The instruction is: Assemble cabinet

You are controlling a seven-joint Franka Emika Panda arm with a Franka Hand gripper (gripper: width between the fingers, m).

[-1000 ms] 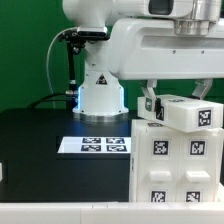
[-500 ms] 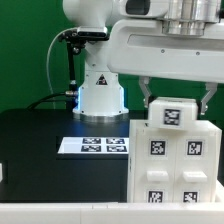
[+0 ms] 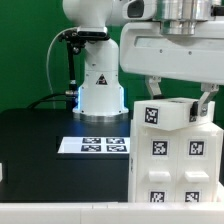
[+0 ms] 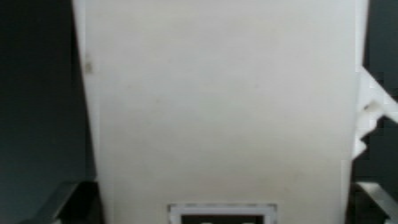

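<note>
The black table (image 3: 40,150) fills the lower part of the exterior view, with the marker board (image 3: 95,146) lying flat on it in front of the arm's white base. The cabinet (image 3: 175,160) stands upright at the exterior view's right, a tall white body with tags down its near face, its long axis vertical. On its top sits a smaller tagged top block (image 3: 168,113), turned a little askew, so its edges don't line up with the body beneath.

The hand (image 3: 178,95) hangs straight above that block, one finger down on each side of it. The fingers look close against the block's flanks, and they are pinching it. The wrist view shows a broad white face of the block (image 4: 214,100) and a tag edge, blurred, between the fingers.

To my eye the coming move hinges on that skew: the block lies directly below the hand and needs squaring to the body's upright axis before it can seat.
</note>
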